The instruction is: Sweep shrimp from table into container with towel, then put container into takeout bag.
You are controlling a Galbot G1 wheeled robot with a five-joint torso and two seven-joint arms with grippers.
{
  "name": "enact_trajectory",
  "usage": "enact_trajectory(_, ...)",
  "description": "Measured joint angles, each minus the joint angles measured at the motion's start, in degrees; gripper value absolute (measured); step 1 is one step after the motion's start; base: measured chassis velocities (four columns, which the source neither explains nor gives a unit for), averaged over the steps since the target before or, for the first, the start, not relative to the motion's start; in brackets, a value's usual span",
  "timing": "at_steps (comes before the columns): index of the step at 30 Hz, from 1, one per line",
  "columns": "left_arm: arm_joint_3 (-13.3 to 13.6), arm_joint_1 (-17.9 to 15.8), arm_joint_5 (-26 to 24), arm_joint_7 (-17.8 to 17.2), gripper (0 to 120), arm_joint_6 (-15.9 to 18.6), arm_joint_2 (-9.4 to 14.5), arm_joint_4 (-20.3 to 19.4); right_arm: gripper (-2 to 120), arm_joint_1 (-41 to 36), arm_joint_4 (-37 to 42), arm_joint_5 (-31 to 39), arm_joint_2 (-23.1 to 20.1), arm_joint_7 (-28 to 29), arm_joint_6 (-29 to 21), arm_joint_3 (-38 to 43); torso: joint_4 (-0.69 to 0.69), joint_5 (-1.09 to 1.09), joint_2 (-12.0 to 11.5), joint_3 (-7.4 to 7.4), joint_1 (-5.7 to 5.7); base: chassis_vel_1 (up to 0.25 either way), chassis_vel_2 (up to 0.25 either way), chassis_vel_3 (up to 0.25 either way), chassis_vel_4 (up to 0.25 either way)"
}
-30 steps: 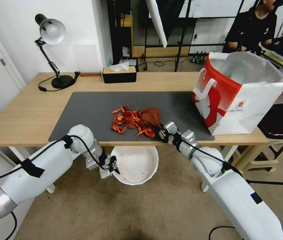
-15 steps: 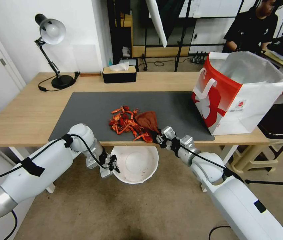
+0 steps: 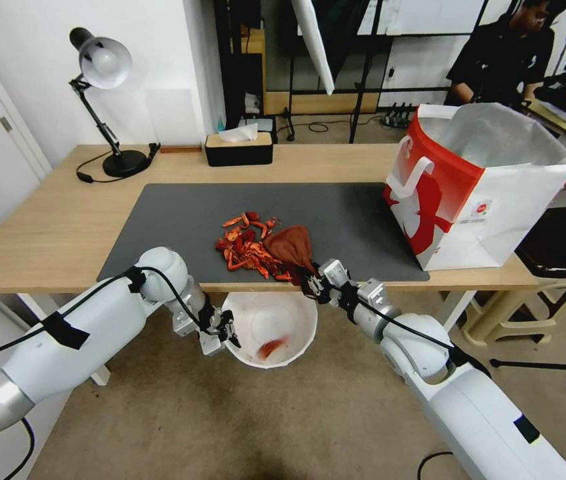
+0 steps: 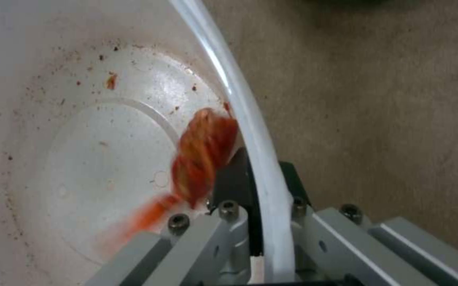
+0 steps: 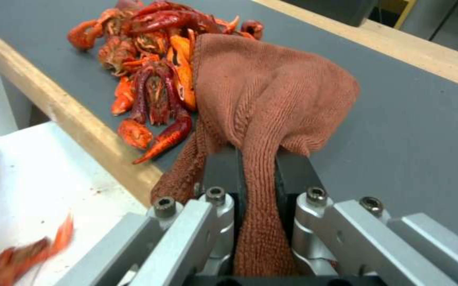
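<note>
A pile of red-orange shrimp [image 3: 248, 248] [image 5: 152, 75] lies on the dark mat near the table's [image 3: 56, 227] front edge. My right gripper [image 3: 311, 280] [image 5: 258, 167] is shut on a rust-brown towel [image 3: 291, 244] [image 5: 271, 95] pressed against the pile's right side. Below the table edge my left gripper [image 3: 229, 331] [image 4: 261, 174] is shut on the rim of the white container [image 3: 299, 320] [image 4: 80, 151]. One shrimp piece [image 3: 271, 347] [image 4: 202, 155] is blurred inside the container. The red and white takeout bag [image 3: 476, 193] stands open on the table's right end.
A black tissue box [image 3: 239, 148] and a desk lamp [image 3: 104, 67] stand at the table's back. A stool [image 3: 549, 280] sits beside the right end. The container hangs over carpeted floor [image 3: 229, 420].
The right gripper has dragged the towel left and toward the front edge, crowding the pile. One shrimp piece has dropped off the edge into the container, which the left gripper keeps in place.
</note>
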Motion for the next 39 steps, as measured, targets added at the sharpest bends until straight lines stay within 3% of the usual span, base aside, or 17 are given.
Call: enact_trajectory(39,-0.56,-0.48,0.98,0.21,0,-0.5,0.51,-0.18,8,-6.5,5.36,-4.83,0.07,-0.79,1.32,-1.22,0.0,0.0,0.0,0.0,0.0,0.0,0.0,0.0,0.0)
